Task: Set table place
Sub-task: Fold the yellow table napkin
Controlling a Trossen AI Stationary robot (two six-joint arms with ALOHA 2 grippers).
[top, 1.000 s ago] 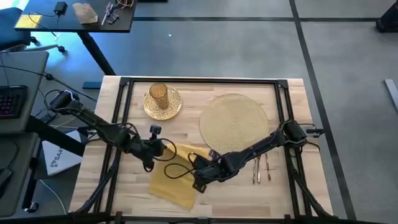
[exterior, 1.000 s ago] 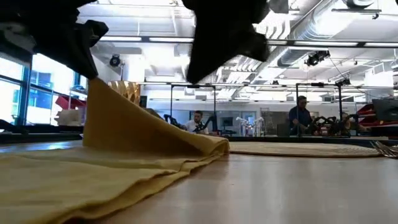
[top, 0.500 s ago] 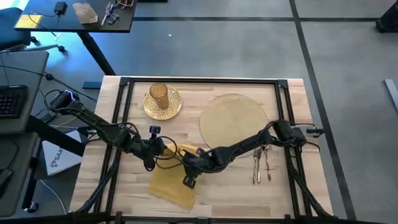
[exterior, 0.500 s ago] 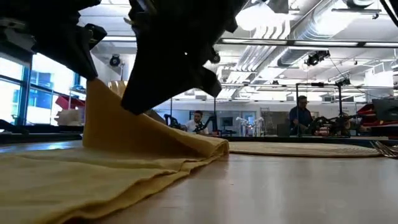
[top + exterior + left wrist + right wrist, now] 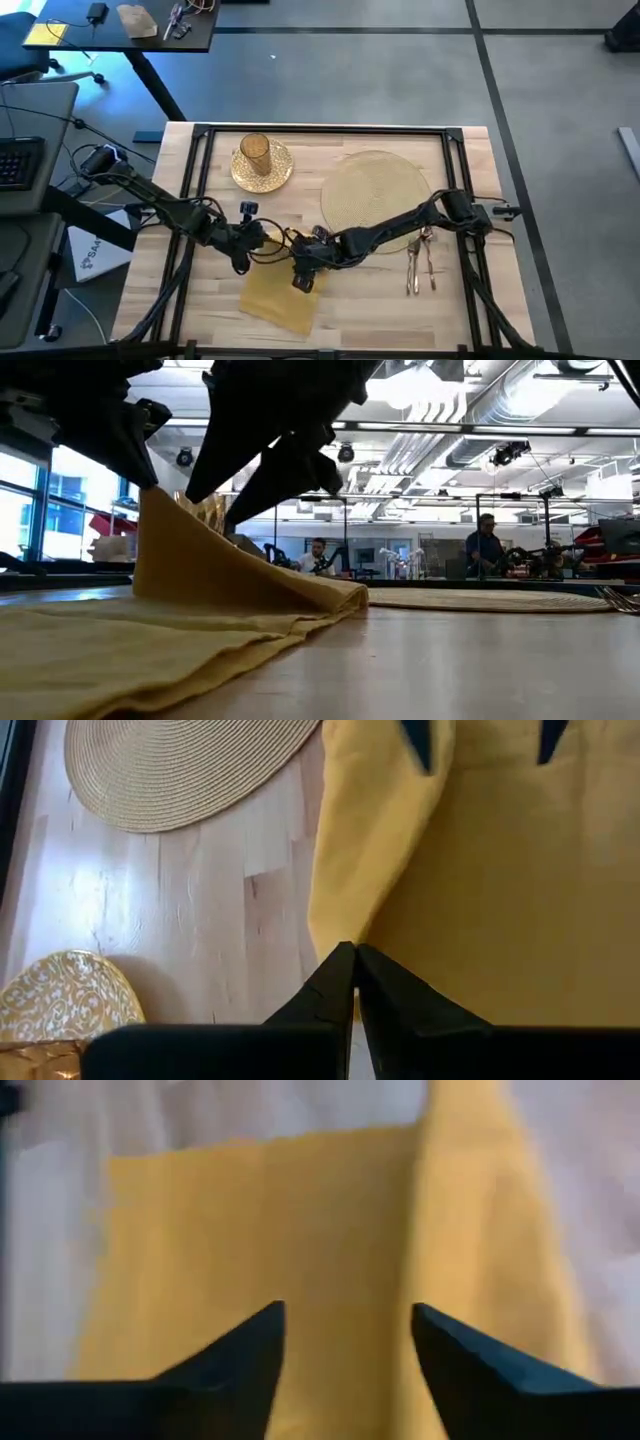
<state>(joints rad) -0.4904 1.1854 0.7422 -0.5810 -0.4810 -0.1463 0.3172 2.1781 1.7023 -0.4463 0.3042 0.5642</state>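
Note:
A yellow cloth napkin (image 5: 280, 300) lies near the table's (image 5: 390, 320) front edge, left of the middle, with one part raised. My left gripper (image 5: 262, 240) is shut on that raised part. My right gripper (image 5: 298, 268) stands open just above the napkin (image 5: 300, 1220), beside the left one, and touches nothing. The round woven placemat (image 5: 375, 195) lies bare at the far right. The gold plate (image 5: 270, 175) stands at the far left with the amber glass (image 5: 255, 150) on it. The cutlery (image 5: 420, 268) lies near the placemat's right side. My left gripper pinches the napkin's edge (image 5: 335, 942) between its two shut fingers, coming from above at a slant. The held part (image 5: 150, 500) stands lifted in a peak below the fingers. From there the cloth slopes down to a fold (image 5: 340, 595) and the rest lies flat on the table.
A black frame rail (image 5: 320, 130) runs around the tabletop. A small dark desk (image 5: 120, 25) with loose items stands beyond the far left corner. People sit at benches (image 5: 485, 545) in the room behind. Bare wood (image 5: 360, 310) shows right of the napkin.
My right gripper has gone toward the table's left edge and a little toward the far edge, over the napkin, and has opened. My left gripper has kept the napkin's edge raised in the same place.

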